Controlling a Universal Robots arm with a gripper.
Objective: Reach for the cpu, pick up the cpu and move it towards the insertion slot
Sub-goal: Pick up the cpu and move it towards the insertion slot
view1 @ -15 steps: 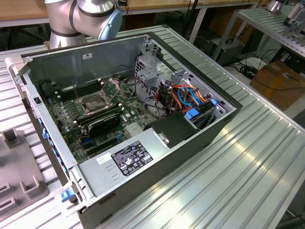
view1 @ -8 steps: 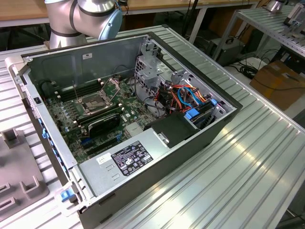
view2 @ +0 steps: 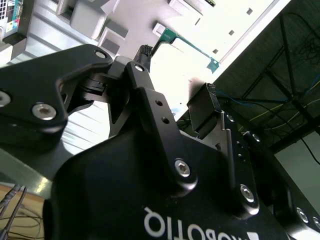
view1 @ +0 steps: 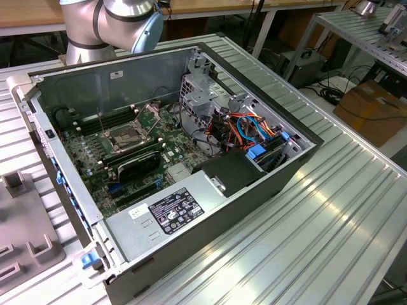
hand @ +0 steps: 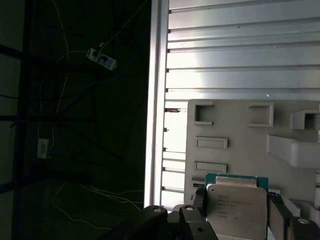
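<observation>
Between the spread fingers point(hand: 278, 214) of the tool point(hand: 238, 201) in the first wrist view sits the cpu point(hand: 235, 212). It is a pale square chip with green board edging, lying flat on a grey moulded tray point(hand: 235, 127) with rectangular pockets. One dark finger stands just beside each of two opposite chip edges; contact can't be told. The tray rests on a ribbed aluminium surface point(hand: 240, 45), with dark floor and cables past its edge. In the second wrist view the tool point(view2: 177, 70) is seen along its black body, jaws apart with a bright gap, and the cpu's green edge point(view2: 190, 47) shows just beyond the fingertips. At the upper left of the exterior view the robot arm point(view1: 108, 22) runs out of the frame. An open computer case point(view1: 95, 82) lies on the ribbed surface point(view1: 305, 229) at centre frame. Inside, at its left-centre, is the insertion slot point(view1: 130, 136), its silver frame raised open. A black card point(view1: 137, 166) sits just below it and a power supply point(view1: 168, 213) toward the lower middle. The same grey tray point(view1: 25, 238) lies at the lower left of the frame.
</observation>
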